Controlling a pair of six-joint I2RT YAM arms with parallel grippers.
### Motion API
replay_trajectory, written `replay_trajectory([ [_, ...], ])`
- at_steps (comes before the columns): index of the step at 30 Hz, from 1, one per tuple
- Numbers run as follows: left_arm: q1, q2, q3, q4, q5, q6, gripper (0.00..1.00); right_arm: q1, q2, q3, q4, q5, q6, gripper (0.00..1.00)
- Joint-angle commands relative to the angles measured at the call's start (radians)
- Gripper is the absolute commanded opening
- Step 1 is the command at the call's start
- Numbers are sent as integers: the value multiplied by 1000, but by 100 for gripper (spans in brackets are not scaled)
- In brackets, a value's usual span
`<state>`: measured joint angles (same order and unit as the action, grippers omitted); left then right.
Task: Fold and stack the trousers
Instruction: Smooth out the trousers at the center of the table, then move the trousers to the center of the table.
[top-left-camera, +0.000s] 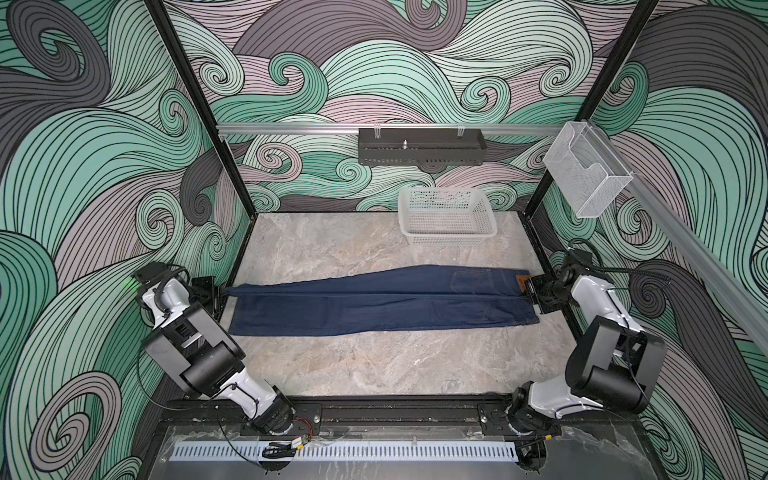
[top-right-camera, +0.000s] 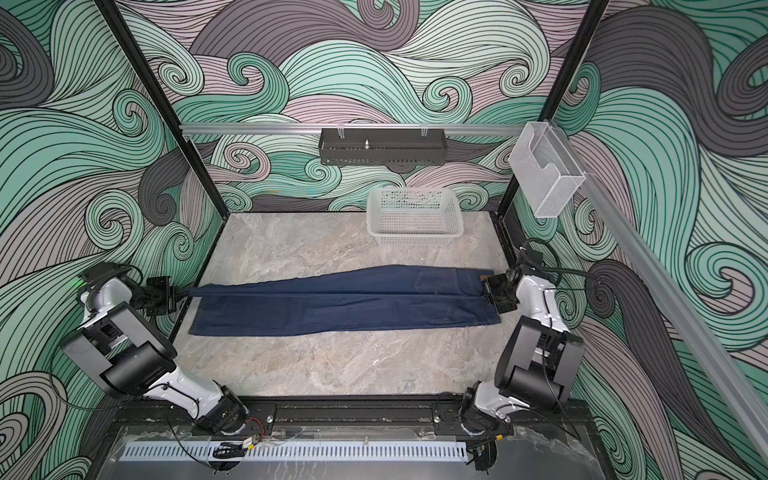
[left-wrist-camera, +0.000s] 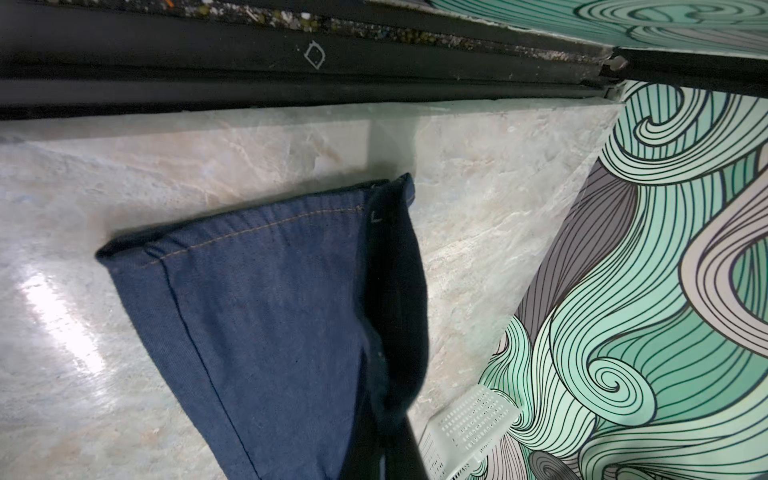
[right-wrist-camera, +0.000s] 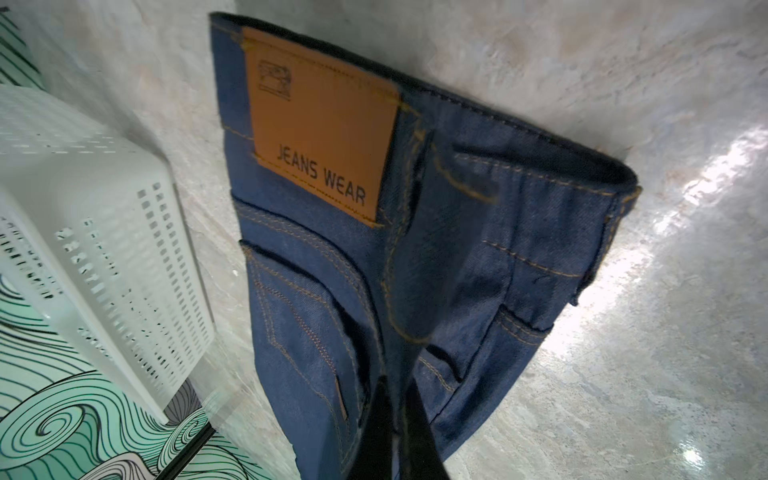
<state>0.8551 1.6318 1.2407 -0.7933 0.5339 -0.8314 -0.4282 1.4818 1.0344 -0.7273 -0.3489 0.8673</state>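
Marble-look tabletop is carrying everything. Trousers are lying stretched across its middle in both top views, near half front side up, far half showing its back, legs side by side, waistband toward the right arm and hems toward the left. The near leg is resting flat; the far leg is narrowing into a taut strip toward the table's left edge. White perforated basket is sitting at the far edge (close to the back wall), well apart from the denim. Left gripper is pinching the far leg's hem end, jaws clamped on cloth. Right gripper is biting the waistband near its middle, likewise closed on denim; its dark fingers are showing in the right wrist view. Brown-orange patch is sitting on the waistband near that grip (lettering reading JEANS WEAR).
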Motion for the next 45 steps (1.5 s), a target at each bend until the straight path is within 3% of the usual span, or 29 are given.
replay_trajectory([
  [1, 31, -47, -14, 66, -67, 32, 0, -8, -25, -18, -19, 62, -23, 0],
  [6, 59, -114, -191, 135, -125, 42, 0, -9, -7, -111, 32, 89, -29, 0],
  [20, 79, -52, -206, 55, -199, 70, 0, -9, 13, -185, 65, 116, -50, 1],
  [22, 85, -53, -191, 30, -204, 83, 3, -8, 7, -185, 55, 116, -53, 17],
  [24, 90, -58, -169, -1, -201, 103, 31, -9, -8, -177, 23, 127, -60, 41],
  [26, 91, -65, -137, -36, -193, 130, 51, -9, -37, -164, -17, 150, -67, 55],
  [29, 90, -76, -81, -102, -201, 166, 62, 1, -108, -142, -79, 180, -78, 75],
  [31, 85, -86, -54, -138, -213, 178, 66, 31, -152, -118, -114, 202, -85, 81],
  [36, 29, -114, -34, -136, -224, 199, 70, 275, -179, -67, -106, 232, -44, 73],
  [41, -28, -67, 3, -134, -193, 246, 70, 559, -21, -20, 28, 208, 8, 58],
  [45, -64, -47, 20, -112, -167, 293, 70, 642, 125, -26, 173, 166, 19, 48],
])
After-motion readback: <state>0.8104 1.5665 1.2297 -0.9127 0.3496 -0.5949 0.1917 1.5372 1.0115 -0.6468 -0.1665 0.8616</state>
